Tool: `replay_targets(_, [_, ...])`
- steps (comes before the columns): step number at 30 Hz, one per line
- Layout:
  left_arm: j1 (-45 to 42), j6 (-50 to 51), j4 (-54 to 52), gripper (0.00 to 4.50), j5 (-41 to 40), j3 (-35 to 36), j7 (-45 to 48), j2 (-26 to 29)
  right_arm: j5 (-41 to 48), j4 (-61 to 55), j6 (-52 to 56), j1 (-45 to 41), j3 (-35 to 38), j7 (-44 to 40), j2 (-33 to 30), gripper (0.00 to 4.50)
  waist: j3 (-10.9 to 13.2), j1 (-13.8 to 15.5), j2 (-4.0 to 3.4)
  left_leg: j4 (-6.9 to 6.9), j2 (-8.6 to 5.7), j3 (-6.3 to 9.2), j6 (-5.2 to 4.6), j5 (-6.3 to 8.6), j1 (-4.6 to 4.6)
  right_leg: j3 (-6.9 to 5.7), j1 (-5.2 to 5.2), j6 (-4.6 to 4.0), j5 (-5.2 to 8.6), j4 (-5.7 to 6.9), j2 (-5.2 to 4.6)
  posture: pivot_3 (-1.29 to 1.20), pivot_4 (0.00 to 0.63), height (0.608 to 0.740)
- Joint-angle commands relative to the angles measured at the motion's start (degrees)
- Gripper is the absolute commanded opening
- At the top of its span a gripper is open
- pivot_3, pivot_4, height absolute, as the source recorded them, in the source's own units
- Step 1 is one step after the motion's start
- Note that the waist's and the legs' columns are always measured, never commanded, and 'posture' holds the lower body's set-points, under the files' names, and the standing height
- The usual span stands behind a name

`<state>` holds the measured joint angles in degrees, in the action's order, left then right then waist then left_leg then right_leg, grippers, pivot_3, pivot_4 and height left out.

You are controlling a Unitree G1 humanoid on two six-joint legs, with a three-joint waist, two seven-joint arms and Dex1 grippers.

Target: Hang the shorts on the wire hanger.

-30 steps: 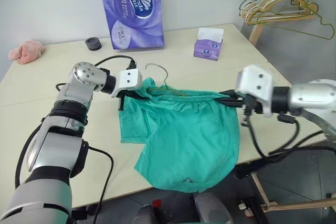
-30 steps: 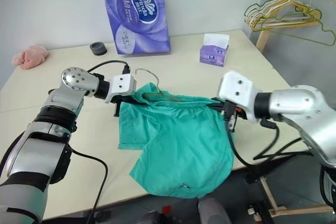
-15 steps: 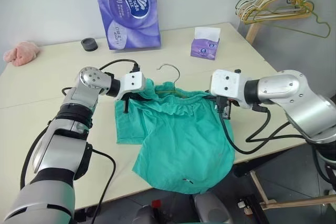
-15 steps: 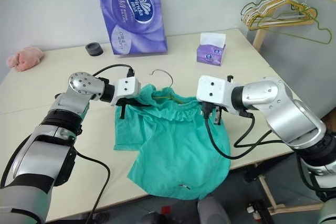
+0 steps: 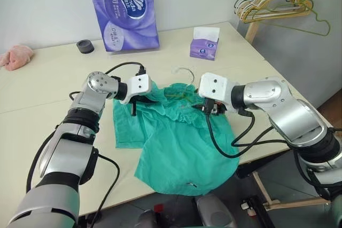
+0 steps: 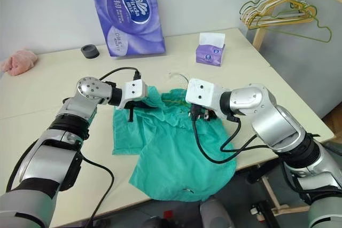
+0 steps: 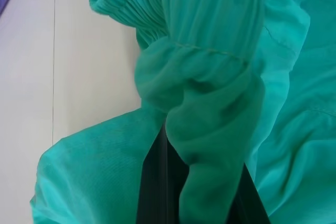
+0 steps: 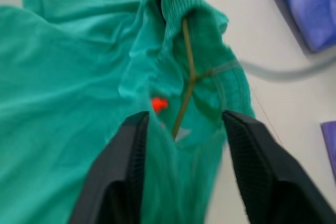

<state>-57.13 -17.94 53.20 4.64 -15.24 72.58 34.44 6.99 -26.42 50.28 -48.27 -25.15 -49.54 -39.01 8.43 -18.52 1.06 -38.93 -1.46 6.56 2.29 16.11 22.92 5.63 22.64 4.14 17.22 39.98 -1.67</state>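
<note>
The teal-green shorts (image 5: 179, 142) lie on the table (image 5: 43, 100), with one leg draped over the front edge. Their gathered waistband is bunched up between my two grippers. My left gripper (image 5: 138, 101) is shut on the waistband's left end, and the fabric is pinched between its black fingers (image 7: 155, 182). The right gripper (image 8: 184, 145) stands open just over the waistband's right part, its fingers (image 8: 122, 171) partly spread. The olive wire hanger (image 8: 186, 72) runs inside the waistband, and its hook (image 5: 184, 70) sticks out on the far side.
A big purple tissue pack (image 5: 124, 9), a small purple tissue box (image 5: 204, 46) and a black round cap (image 5: 84, 46) stand at the back of the table. A pink cloth lump (image 5: 15, 57) lies far left. A wooden rail with several hangers (image 5: 272, 6) stands to the right.
My right gripper has slid left along the waistband toward the left gripper and opened, letting go of the fabric. The waistband went from stretched to bunched. The left gripper kept its hold.
</note>
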Motion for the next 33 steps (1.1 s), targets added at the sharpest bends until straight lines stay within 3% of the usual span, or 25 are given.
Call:
replay_targets(1, [-0.08,-0.68,-2.15,0.0,-0.8,2.09,-1.49,-0.16,2.73,-4.85,4.38,0.16,5.31,1.52,1.55,3.6,-0.01,-0.04,0.0,0.0,0.0,0.0,0.0,0.0,0.0,0.0,0.0,0.0,0.0,0.0,-0.01,-0.32,0.1,0.74])
replay_targets(4, [0.52,-0.91,-2.47,0.0,-1.27,2.53,-2.34,-0.63,5.46,-8.87,10.08,0.48,11.28,2.55,1.02,4.45,-0.02,-0.04,0.0,0.0,-0.02,0.02,0.0,0.0,0.02,-0.01,0.0,0.0,0.0,0.0,-0.03,-0.32,0.101,0.74])
replay_targets(7, [0.96,-0.92,-2.93,0.0,-1.27,2.86,-2.55,-0.73,7.99,-12.05,15.08,2.34,16.22,2.49,-1.89,4.45,-0.04,0.01,0.01,0.0,-0.06,0.03,0.0,0.0,0.05,-0.04,0.0,0.0,0.0,-0.03,-0.09,-0.32,0.101,0.74])
replay_targets(10, [1.29,-1.21,-3.06,0.0,-1.35,3.42,-3.08,-0.85,10.41,-14.86,20.32,10.5,23.64,1.42,-8.43,4.45,-0.05,0.32,0.02,0.01,-0.11,0.04,0.0,0.0,0.05,-0.07,-0.01,0.0,0.0,-0.04,-0.14,-0.33,0.102,0.74])
replay_targets(15, [0.97,-1.51,-2.72,0.0,-1.08,3.75,-2.93,-1.15,13.46,-14.57,19.3,22.33,27.78,1.02,-12.29,4.45,-0.06,0.11,0.01,0.0,-0.15,-0.09,-0.01,0.0,0.02,0.02,-0.04,0.01,0.0,-0.01,-0.17,-0.34,0.101,0.74])
replay_targets(20, [0.09,-2.08,-1.92,0.0,-0.99,3.78,-2.89,-1.74,13.69,-7.45,15.78,23.61,24.98,3.02,-9.19,4.45,-0.08,-0.67,0.03,0.0,-0.12,-0.1,-0.01,0.0,-0.03,0.02,-0.1,0.01,0.0,-0.01,-0.12,-0.34,0.099,0.74])
replay_targets(33, [0.4,-2.27,-2.68,0.0,-1.55,4.39,-2.72,-1.39,8.68,15.18,2.52,12.88,13.06,-1.15,-8.12,4.45,-0.09,-1.18,0.03,0.0,-0.17,-0.09,-0.01,0.0,-0.02,0.0,-0.09,0.01,0.0,-0.03,-0.2,-0.33,0.091,0.74])
